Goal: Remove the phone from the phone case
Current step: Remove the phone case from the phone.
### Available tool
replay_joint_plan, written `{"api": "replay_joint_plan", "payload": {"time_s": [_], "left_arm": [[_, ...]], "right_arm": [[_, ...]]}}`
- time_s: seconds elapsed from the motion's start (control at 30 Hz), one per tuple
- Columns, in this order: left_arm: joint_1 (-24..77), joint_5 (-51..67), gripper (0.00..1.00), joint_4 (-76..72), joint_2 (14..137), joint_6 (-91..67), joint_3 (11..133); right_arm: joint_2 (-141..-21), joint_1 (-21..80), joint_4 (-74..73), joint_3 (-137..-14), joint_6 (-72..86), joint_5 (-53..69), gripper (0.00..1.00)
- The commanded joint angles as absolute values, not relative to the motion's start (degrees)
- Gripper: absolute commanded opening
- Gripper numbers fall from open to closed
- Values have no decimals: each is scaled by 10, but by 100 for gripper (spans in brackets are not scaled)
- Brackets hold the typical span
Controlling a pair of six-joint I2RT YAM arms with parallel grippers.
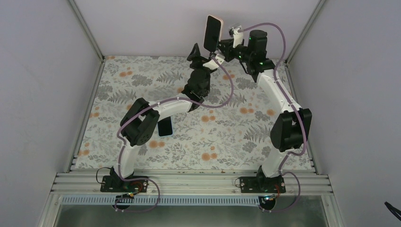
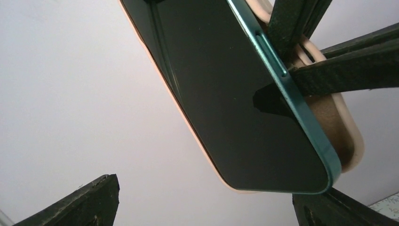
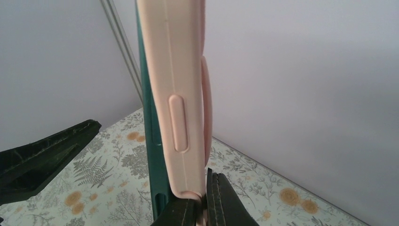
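Observation:
A phone (image 1: 211,31) with a dark screen and teal frame sits in a pale pink case and is held upright in the air at the back. My right gripper (image 1: 225,45) is shut on the case; in the right wrist view its gripper (image 3: 203,200) pinches the case's (image 3: 174,94) lower edge. The teal phone edge (image 3: 151,141) stands partly out of the case. In the left wrist view the phone's screen (image 2: 221,94) fills the top, with one teal side (image 2: 301,108) lifted off the case (image 2: 346,136). My left gripper (image 2: 204,200) is open just below the phone, touching nothing.
The floral tablecloth (image 1: 222,137) covers the table, with grey walls on three sides. A dark flat object (image 1: 164,126) lies on the cloth under the left arm's elbow. The left gripper's finger (image 3: 42,157) shows at the left of the right wrist view.

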State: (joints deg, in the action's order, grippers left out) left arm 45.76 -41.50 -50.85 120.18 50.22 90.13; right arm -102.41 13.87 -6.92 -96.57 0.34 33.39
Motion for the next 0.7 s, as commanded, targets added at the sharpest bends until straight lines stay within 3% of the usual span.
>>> {"api": "replay_joint_plan", "payload": {"time_s": [0.0,0.67], "left_arm": [[487,-377,90,-622,1193,518,929],[515,-269,94,-880,1284,757,969]], "right_arm": [[-1067,185,-143,-955,34,403,3],[-1107,207,-128,-943,73,491,4]]}}
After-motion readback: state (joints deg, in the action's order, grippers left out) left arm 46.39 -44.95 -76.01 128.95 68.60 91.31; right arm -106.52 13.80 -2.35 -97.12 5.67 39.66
